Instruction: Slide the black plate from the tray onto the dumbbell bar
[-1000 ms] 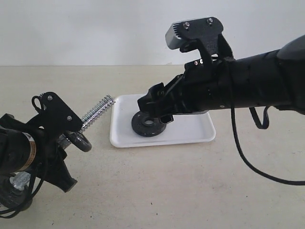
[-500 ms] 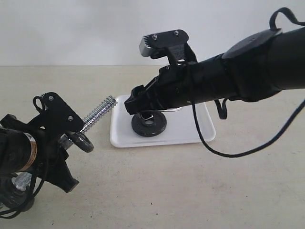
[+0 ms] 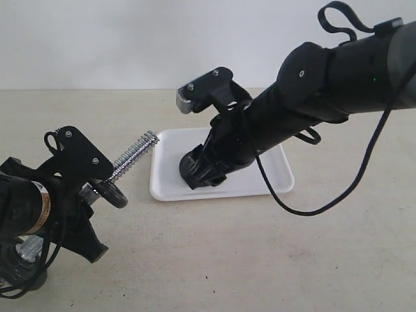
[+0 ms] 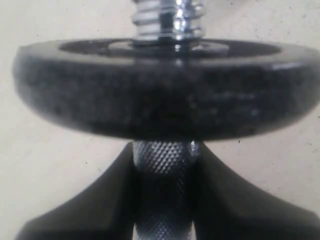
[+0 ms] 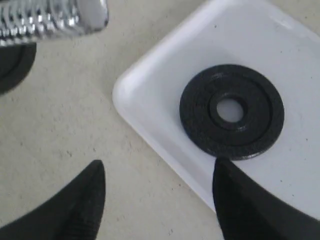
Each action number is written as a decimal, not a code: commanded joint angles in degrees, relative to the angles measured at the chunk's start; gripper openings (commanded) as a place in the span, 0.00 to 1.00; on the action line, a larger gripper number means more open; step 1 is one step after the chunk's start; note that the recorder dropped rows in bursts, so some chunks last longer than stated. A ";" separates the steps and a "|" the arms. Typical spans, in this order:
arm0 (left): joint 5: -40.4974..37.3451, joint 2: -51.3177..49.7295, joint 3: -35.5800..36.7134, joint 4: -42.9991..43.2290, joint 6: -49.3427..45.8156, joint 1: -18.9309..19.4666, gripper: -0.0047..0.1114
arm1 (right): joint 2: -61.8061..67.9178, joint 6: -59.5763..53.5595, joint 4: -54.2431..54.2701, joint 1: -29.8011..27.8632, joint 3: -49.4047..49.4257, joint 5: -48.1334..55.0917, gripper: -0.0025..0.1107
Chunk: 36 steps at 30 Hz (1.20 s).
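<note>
The black plate (image 5: 231,111) lies flat in the white tray (image 5: 165,70), near one corner. My right gripper (image 5: 159,164) hangs open above that corner's rim, one fingertip over the tray beside the plate, the other over the table. In the exterior view the right gripper (image 3: 198,171) points down and hides the plate on the tray (image 3: 273,175). My left gripper (image 4: 163,160) is shut on the knurled middle of the dumbbell bar (image 4: 162,165). The bar's threaded end (image 3: 136,155) points up toward the tray. Another black plate (image 4: 165,90) sits on the bar above the fingers.
The bar's threaded tip (image 5: 50,20) shows in the right wrist view, apart from the tray's corner. The right arm's cable (image 3: 305,211) hangs in a loop by the tray's right front corner. Bare beige tabletop (image 3: 227,260) surrounds the tray.
The right arm has swung left and tipped its gripper downward over the plate at the tray's left part. The left arm and the bar have stayed put.
</note>
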<state>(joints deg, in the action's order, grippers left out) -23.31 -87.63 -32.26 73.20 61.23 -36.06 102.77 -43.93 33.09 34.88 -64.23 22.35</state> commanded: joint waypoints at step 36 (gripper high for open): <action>-1.12 2.58 -1.74 1.11 0.79 0.13 0.08 | -0.34 32.41 -111.07 1.05 -0.36 7.23 0.48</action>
<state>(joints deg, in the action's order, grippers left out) -23.31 -87.63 -32.26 71.85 61.23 -36.06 102.77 -25.39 -71.31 35.37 -64.32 30.91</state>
